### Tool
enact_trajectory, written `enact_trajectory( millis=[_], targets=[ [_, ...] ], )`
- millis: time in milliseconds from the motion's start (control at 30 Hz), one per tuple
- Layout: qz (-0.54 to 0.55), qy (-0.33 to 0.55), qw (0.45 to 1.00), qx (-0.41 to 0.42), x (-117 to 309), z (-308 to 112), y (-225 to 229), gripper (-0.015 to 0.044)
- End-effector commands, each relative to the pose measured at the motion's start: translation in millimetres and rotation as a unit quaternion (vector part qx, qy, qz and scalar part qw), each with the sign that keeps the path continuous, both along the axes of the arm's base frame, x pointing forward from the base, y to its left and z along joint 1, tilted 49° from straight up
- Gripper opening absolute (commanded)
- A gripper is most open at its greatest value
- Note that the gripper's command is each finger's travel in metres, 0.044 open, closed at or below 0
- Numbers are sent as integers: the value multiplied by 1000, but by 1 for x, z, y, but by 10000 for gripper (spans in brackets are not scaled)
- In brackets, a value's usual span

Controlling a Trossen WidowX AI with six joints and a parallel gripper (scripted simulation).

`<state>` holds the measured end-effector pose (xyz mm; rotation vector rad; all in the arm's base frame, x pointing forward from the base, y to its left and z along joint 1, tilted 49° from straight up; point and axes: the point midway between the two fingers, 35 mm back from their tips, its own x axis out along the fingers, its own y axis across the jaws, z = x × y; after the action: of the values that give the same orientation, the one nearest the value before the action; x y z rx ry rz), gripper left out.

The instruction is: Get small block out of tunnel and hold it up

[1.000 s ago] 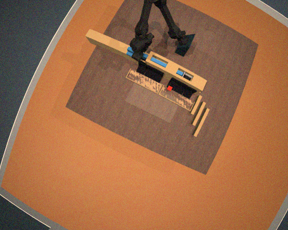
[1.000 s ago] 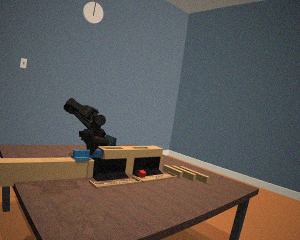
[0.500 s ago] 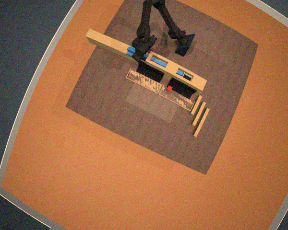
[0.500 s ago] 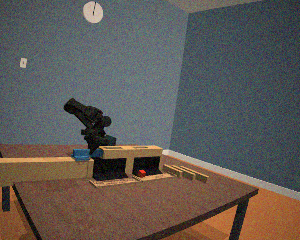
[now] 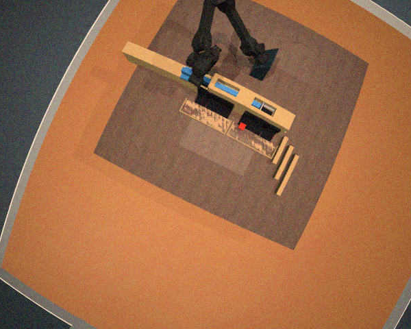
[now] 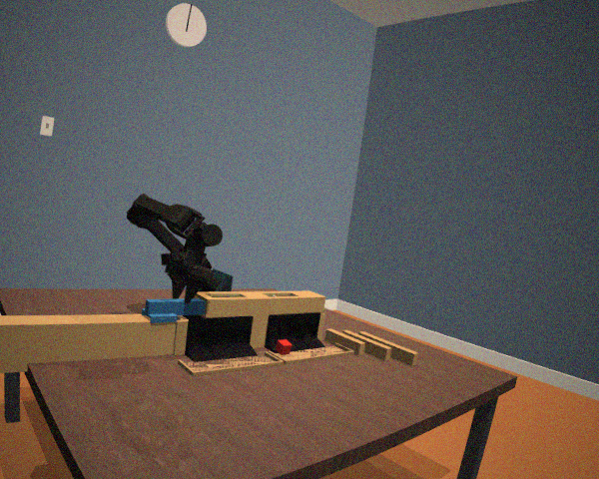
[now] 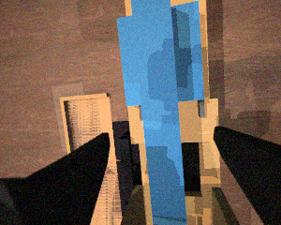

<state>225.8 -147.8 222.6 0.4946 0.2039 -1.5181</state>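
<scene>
wall clock (image 6: 186, 24) | wall switch plate (image 6: 47, 126) | blue walls (image 6: 269, 155) | orange floor (image 5: 145, 255) (image 6: 563, 422)

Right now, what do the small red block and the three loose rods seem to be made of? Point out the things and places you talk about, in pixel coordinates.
The small red cube-shaped block (image 5: 242, 125) (image 6: 284, 346) looks like matte painted wood or plastic: one even colour, no grain, so either fits. The three pale tan square-edged rods (image 5: 287, 175) (image 6: 388, 347) look like unpainted wood, judging by their tan colour, though no grain shows.
</scene>
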Motion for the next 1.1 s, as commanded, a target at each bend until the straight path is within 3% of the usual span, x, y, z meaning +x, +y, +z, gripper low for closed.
enact_trajectory(
  millis=[0,1033,1067],
  targets=[
    [16,8,1000,23,1,11,10,440],
    [23,14,999,32,-4,-12,-23,440],
    [22,11,999,31,-3,-8,-20,414]
  ],
)
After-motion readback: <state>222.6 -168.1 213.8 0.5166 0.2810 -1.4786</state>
